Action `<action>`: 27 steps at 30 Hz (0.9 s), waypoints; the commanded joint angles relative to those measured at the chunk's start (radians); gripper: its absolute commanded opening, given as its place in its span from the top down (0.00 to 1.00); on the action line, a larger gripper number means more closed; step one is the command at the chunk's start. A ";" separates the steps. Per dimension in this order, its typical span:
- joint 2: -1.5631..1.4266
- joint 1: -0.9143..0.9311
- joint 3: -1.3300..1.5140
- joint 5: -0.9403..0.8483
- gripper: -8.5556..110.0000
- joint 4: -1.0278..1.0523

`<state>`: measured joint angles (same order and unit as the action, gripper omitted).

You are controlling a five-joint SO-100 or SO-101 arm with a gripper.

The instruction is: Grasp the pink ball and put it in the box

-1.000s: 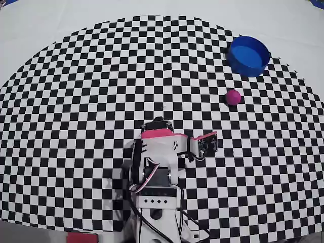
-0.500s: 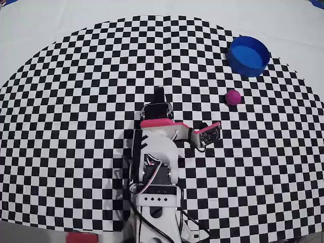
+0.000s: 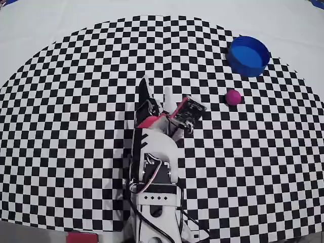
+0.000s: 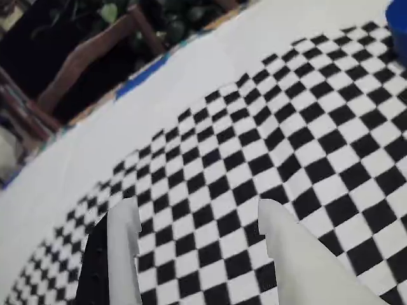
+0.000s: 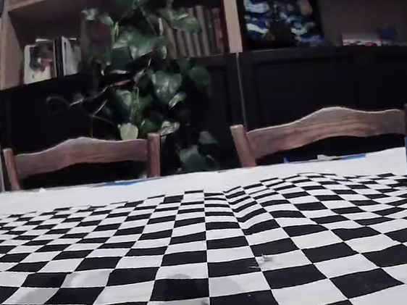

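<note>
Above the checkered cloth (image 3: 76,101), the claw (image 3: 155,91) gapes wide, empty, well apart from the pink ball (image 3: 233,97).

Dark bookshelves (image 5: 283,78), leafy plant (image 5: 148,78) — two wooden chairs (image 5: 325,131).

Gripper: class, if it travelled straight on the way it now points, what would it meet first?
Probably nothing but the checkered cloth. The open gripper points up the overhead view, while the pink ball and blue box lie off to its right. Depth is uncertain.
</note>
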<state>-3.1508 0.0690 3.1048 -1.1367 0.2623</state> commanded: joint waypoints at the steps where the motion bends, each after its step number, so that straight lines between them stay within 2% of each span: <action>1: 0.005 0.009 0.008 -0.198 0.75 -0.044; 6: -0.002 0.011 0.008 -0.407 0.75 -0.095; 11: -0.005 0.011 0.008 -0.511 0.75 -0.123; 27: -0.005 0.052 0.008 -0.529 0.73 -0.132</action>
<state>-3.1508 0.1058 3.1048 -1.6598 0.1503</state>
